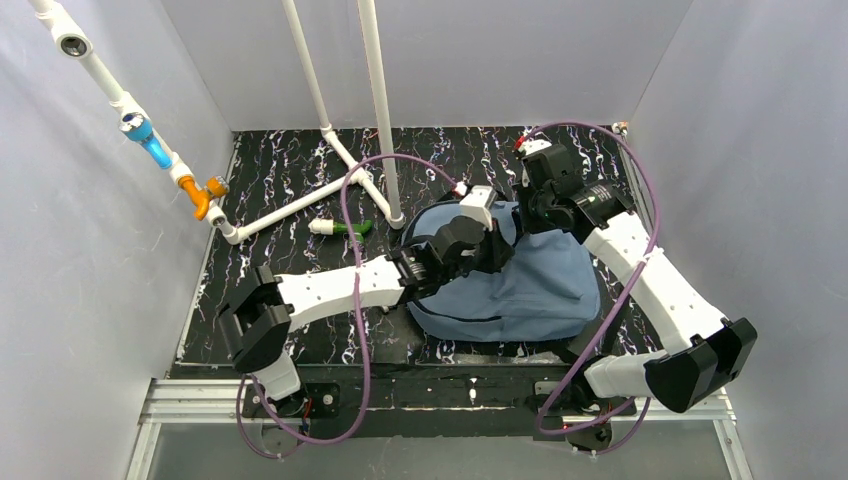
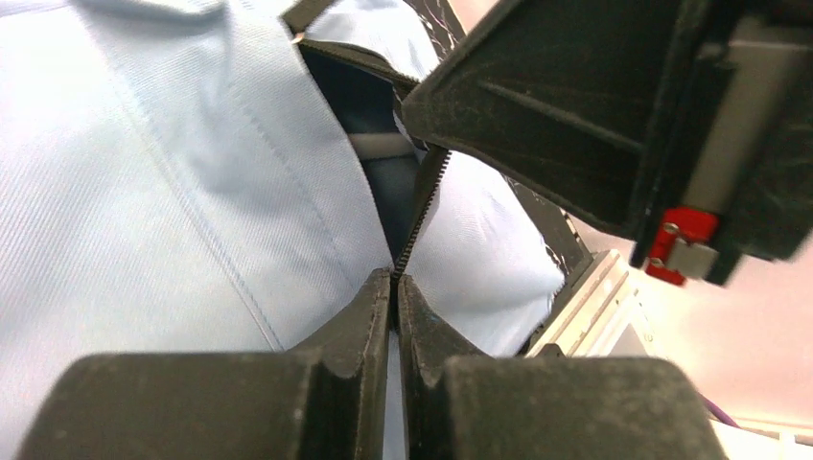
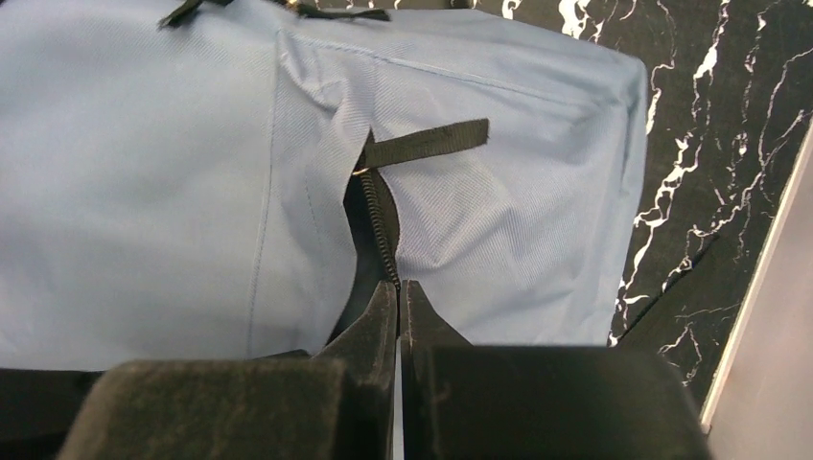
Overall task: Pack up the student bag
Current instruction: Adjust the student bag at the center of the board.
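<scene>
The student bag [image 1: 540,285], slate-blue fabric, lies flat in the middle of the black marbled table. My left gripper [image 1: 497,240] reaches over its upper left part. In the left wrist view the gripper [image 2: 395,280] is shut on the toothed zipper edge [image 2: 422,206] of the bag [image 2: 144,192]. My right gripper [image 1: 525,215] comes in from the far right. In the right wrist view it [image 3: 399,286] is shut on the same zipper edge [image 3: 382,230] of the bag [image 3: 125,192], below a black pull tab [image 3: 427,142]. Beside them the zipper gapes, dark inside.
A green and white pipe fitting lies left of the bag. White pipe legs [image 1: 300,200] cross the far left of the table, and a pipe with blue and orange fittings [image 1: 160,150] runs up the left wall. Grey walls close in on three sides.
</scene>
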Controlling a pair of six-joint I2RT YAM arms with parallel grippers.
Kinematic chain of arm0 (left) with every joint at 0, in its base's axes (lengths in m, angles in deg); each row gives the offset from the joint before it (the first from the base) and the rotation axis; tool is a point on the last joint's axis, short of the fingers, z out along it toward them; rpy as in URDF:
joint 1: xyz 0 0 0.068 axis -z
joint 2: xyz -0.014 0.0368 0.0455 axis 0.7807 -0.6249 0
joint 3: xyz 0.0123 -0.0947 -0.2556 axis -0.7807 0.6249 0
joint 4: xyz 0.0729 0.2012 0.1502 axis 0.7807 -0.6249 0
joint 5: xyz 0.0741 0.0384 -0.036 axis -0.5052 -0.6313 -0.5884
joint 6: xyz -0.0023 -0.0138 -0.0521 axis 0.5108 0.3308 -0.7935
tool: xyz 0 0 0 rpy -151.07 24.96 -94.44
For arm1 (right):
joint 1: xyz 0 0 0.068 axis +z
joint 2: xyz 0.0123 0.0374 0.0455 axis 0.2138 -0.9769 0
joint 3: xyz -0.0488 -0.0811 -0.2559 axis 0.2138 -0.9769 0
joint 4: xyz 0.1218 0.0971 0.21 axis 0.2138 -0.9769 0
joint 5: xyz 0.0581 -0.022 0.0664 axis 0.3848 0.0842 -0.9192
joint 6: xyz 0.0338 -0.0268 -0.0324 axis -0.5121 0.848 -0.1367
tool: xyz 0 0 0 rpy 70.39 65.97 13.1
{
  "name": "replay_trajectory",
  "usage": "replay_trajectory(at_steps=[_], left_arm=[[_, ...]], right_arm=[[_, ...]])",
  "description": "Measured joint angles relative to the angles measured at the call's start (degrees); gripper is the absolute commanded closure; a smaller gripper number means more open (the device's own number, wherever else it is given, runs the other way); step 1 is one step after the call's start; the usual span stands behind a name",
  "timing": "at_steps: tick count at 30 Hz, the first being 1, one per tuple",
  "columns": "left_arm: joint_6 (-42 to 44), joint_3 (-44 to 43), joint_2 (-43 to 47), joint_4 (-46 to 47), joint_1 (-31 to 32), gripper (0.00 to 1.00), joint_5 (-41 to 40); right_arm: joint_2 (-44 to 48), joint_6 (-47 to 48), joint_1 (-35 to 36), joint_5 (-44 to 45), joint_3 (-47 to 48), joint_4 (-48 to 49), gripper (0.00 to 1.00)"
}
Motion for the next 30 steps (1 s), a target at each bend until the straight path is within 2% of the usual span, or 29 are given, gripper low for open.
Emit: replay_trajectory(at_steps=[6,19,20,21,22,27,30], left_arm=[[-0.6,5.9,6.4,1.2,-0.3,1.00,-3.8],[-12.4,9.6,7.6,5.4,-2.3,1.00,-0.9],[-13.5,9.6,7.6,5.3,-2.6,1.00,0.0],[-14.4,9.6,7.6,5.3,-2.9,1.00,0.7],[-15.3,9.6,7.5,5.2,-3.1,1.00,1.4],[-18.1,10.0,7.4,4.5,-3.8,0.63,4.4],[-18.0,11.0,7.4,4.3,-4.1,0.55,4.7]], right_arm=[[1.0,-2.0,1.5,-1.0,-2.1,1.6,0.99],[2.1,-0.8,0.8,-4.9,-2.4,2.9,0.99],[2.1,-1.6,0.6,-5.0,-2.4,2.6,0.93],[2.0,-2.3,0.5,-5.1,-2.4,2.3,0.72],[1.9,-3.2,0.3,-5.3,-2.4,2.0,0.65],[1.6,-6.6,-1.1,-4.3,-2.5,0.5,0.58],[1.6,-7.9,-1.4,-3.4,-3.5,0.7,0.50]])
